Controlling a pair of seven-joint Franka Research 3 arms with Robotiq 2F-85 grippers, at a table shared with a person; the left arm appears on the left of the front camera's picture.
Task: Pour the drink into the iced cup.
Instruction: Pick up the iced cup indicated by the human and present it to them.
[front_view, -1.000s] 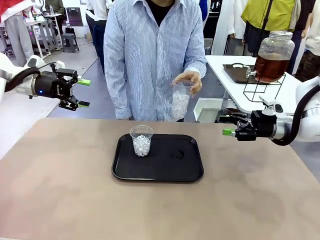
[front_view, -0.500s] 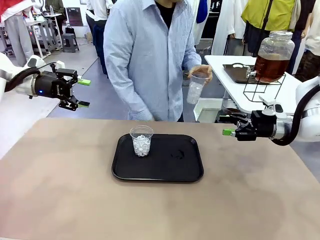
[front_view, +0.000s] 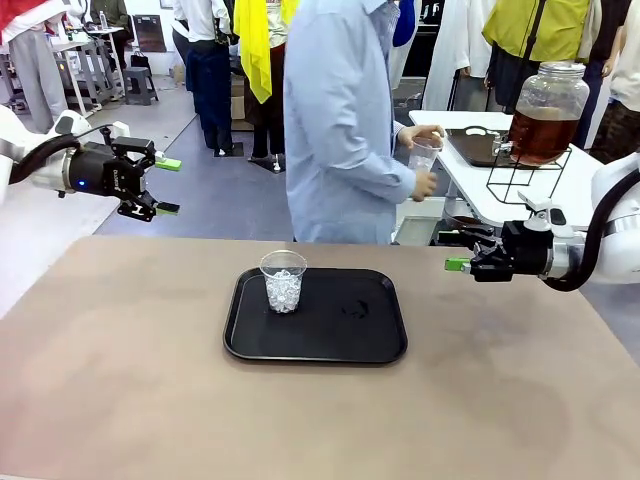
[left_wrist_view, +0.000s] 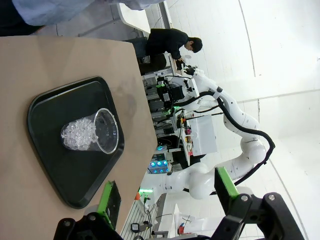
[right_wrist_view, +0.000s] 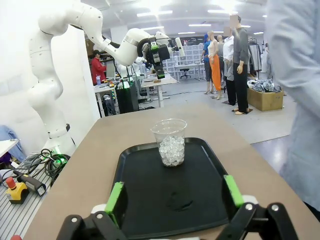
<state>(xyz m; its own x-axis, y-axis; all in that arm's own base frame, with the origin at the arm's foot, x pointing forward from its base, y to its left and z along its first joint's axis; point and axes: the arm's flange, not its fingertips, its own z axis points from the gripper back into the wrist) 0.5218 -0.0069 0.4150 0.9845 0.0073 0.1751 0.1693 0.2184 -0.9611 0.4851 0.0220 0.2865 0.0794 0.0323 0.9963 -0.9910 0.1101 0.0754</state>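
A clear iced cup (front_view: 283, 282) stands upright on the left part of the black tray (front_view: 350, 340); it also shows as the cup (left_wrist_view: 92, 137) in the left wrist view and the cup (right_wrist_view: 170, 142) in the right wrist view. A person in a striped shirt stands side-on and holds a second iced cup (front_view: 423, 155) toward the side table. The drink (front_view: 543, 130), amber-brown, fills a glass jar there. My left gripper (front_view: 160, 185) hovers open, far left of the tray, and shows as the gripper (left_wrist_view: 167, 200). My right gripper (front_view: 452, 250) hangs open to the right of the tray, seen as the gripper (right_wrist_view: 174, 195).
The white side table (front_view: 470, 180) stands behind the far right corner, with a dark tray (front_view: 475, 147) and a wire stand (front_view: 520, 175) under the jar. The brown tabletop (front_view: 150, 400) has bare room around the black tray. Other people stand farther back.
The person has turned away from the table toward the side table and carried the held iced cup rightward, near the jar. Both arms and the cup on the tray stayed still.
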